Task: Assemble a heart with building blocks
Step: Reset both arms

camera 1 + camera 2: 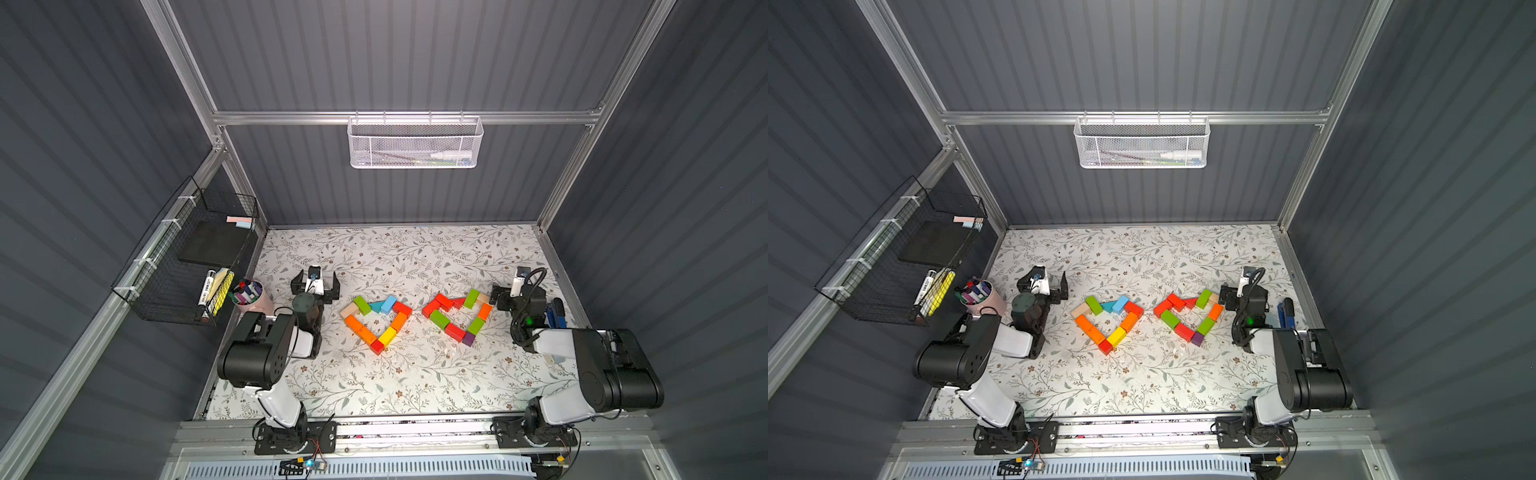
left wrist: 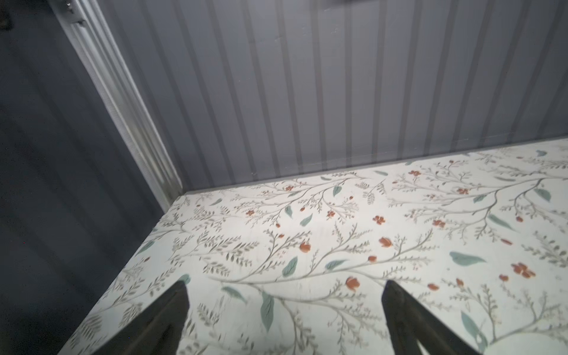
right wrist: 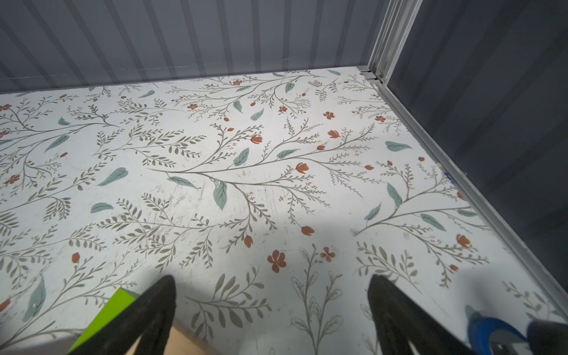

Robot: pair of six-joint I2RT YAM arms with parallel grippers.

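Observation:
The building blocks lie in two heart outlines side by side mid-table in both top views: a left one of orange, yellow, red, green, blue and tan, and a right one of red, green, orange, tan and purple. My left gripper stands open and empty left of the left heart, over bare table. My right gripper is open and empty just right of the right heart; its green block and tan block show beside one finger.
A pink cup of marker pens stands left of my left arm. A blue stapler lies by the right wall. A black wire basket hangs on the left wall, a white mesh basket on the back wall.

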